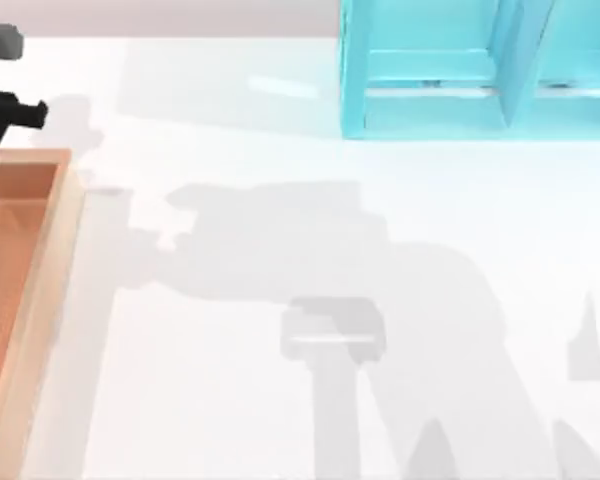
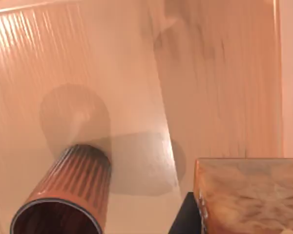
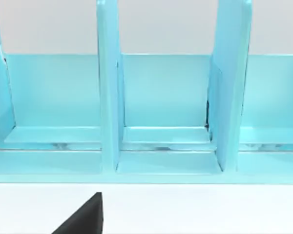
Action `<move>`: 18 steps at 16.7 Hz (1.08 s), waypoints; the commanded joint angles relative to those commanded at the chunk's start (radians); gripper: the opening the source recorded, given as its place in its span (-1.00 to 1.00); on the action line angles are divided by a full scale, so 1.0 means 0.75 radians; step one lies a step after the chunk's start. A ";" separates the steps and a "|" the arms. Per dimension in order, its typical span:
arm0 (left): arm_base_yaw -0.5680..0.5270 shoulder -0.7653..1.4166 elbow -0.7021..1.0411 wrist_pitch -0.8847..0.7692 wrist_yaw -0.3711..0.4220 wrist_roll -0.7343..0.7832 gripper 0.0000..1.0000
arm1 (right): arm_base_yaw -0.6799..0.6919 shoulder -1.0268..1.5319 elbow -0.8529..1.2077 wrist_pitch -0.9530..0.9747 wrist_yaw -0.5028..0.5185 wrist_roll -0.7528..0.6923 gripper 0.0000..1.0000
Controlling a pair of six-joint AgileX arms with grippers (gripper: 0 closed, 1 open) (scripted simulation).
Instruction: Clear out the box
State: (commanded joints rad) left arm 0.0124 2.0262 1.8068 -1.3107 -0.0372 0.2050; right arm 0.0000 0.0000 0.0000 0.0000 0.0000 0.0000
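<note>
White tabletop (image 1: 280, 150) filled most of the top view, with a turquoise shelf-like frame (image 1: 430, 70) of upright dividers standing at its far edge, right of centre, and the large shallow light-brown wooden box (image 1: 40, 300) with pale raised rims and an orange-brown floor lying at the table's left edge, partly cut off by the frame. Its visible long rim ran from far to near, so its long axis appeared to follow that line, open face up. The black left arm (image 1: 5, 110) hung over the box's far corner, presumably there to reach inside it. The left wrist view looked down onto the box floor (image 2: 88, 73), where a ribbed orange-brown cylindrical cup (image 2: 68, 195) with a dark inside lay tilted, mouth toward the camera and body running away across the floor; beside it the left gripper held up a marbled tan block (image 2: 249, 195), near the cup but apart from it. Both were evidently contents yet to be removed, so I judged the clearing unfinished. A dark part beside the block belonged to the left gripper; its claw was closed on the block. The right wrist view faced the turquoise frame's compartments (image 3: 166, 97), a likely destination, with a black wedge (image 3: 85, 217) at the edge; the right claw's state could not be told.
</note>
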 joint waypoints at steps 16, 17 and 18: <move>-0.423 0.666 0.730 -0.116 0.060 -0.602 -1.00 | 0.000 0.000 0.000 0.000 0.000 0.000 1.00; -0.423 0.666 0.726 -0.112 0.060 -0.602 -1.00 | 0.000 0.000 0.000 0.000 0.000 0.000 1.00; -0.424 0.667 0.711 -0.097 0.060 -0.602 -1.00 | 0.000 0.000 0.000 0.000 0.000 0.000 1.00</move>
State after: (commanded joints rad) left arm -0.3054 2.5260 2.3403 -1.3833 0.0075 -0.2465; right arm 0.0000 0.0000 0.0000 0.0000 0.0000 0.0000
